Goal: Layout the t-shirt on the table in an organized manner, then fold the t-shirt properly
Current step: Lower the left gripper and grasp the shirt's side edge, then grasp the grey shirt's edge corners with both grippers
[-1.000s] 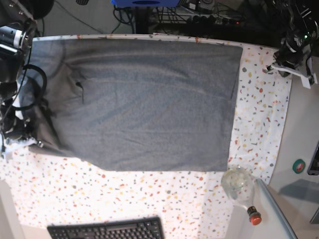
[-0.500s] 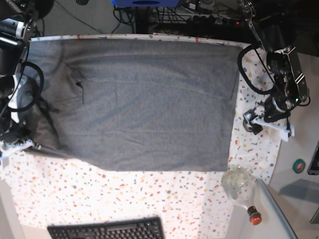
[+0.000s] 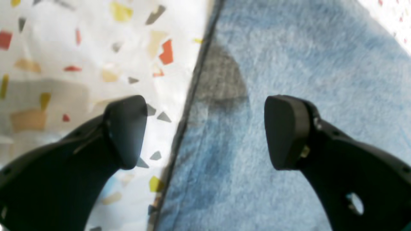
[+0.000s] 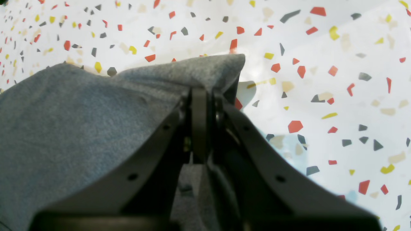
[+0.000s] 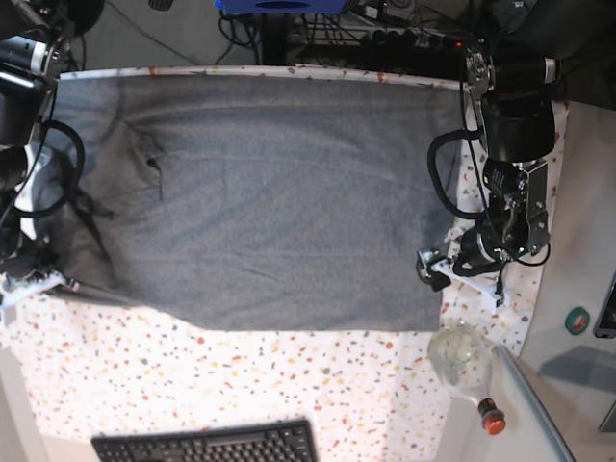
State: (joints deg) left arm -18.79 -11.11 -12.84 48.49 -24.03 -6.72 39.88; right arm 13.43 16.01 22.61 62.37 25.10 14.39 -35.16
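My left hand (image 3: 205, 131) gapes astride the t-shirt (image 3: 289, 64) hem; I should lower squarely while my right hand (image 4: 200, 96) pinches its corner.

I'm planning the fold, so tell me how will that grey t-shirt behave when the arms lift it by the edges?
Probably floppy: the t-shirt lies flat with soft wrinkles, and the corner pinched by the right gripper tents up limply. It likely sags between grips. Its fuzzy knit should hold well once the open left gripper, straddling its edge, closes.
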